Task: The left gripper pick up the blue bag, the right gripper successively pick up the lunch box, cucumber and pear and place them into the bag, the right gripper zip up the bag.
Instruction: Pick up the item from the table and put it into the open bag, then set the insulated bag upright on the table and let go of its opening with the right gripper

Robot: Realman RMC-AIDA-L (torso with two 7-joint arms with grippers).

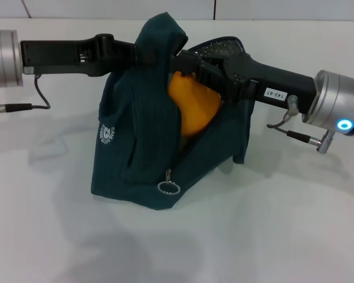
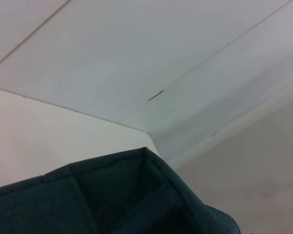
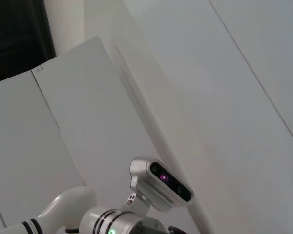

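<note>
Pear going in, zipping left

My left end effector pinches the blue bag up; right end effector (grip hidden, cannot tell) at pear; zip pull below, unzipped

Bag mid-table; pear inside; zipper ring at front.

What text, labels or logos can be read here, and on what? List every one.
"143-07": a small white sticker on the right arm, just behind the right tool, which is at the bag's opening.
White round logo on the blue bag: lettering too small to read.
No other writing can be read in any view.
</note>
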